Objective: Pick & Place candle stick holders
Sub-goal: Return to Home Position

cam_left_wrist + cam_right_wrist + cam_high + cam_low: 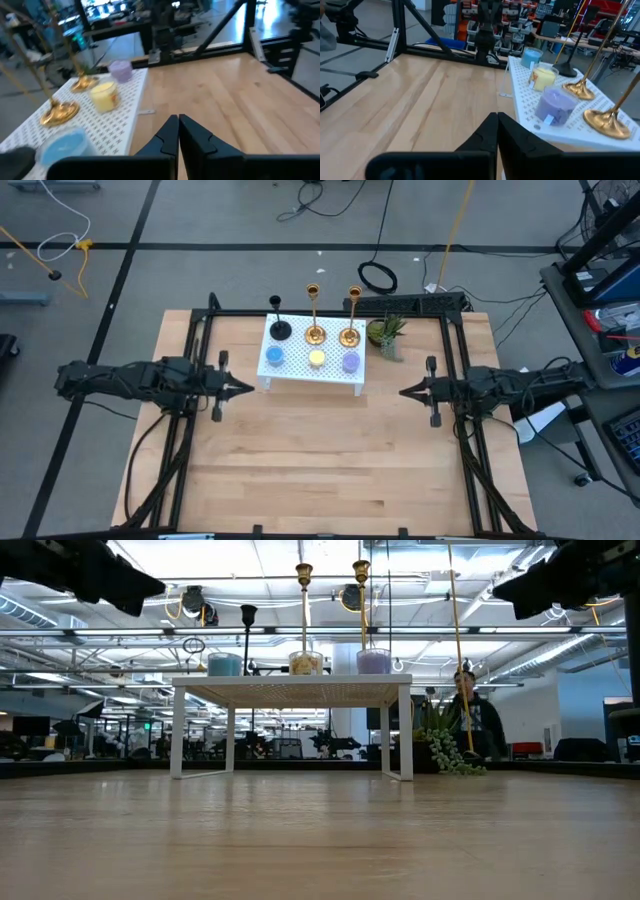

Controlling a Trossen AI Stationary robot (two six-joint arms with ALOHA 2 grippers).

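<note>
Three candle stick holders stand by their round bases on a small white perforated stand (pixel 312 370) at the table's far middle: a black one (pixel 281 330) at the left and two gold ones (pixel 315 334) (pixel 350 336). They also show in the low view (pixel 304 610) and the right wrist view (pixel 607 122). My left gripper (pixel 247 388) is shut and empty, hovering left of the stand. My right gripper (pixel 405 392) is shut and empty, hovering right of the stand. Both are clear of the stand.
Three candles stand in front of the holders on the stand: blue (pixel 274 357), yellow (pixel 316 358), purple (pixel 351 362). A small green plant (pixel 386 332) sits at the stand's far right. A person (pixel 470 720) is beyond the table's far edge. The near half of the wooden table (pixel 320 470) is bare.
</note>
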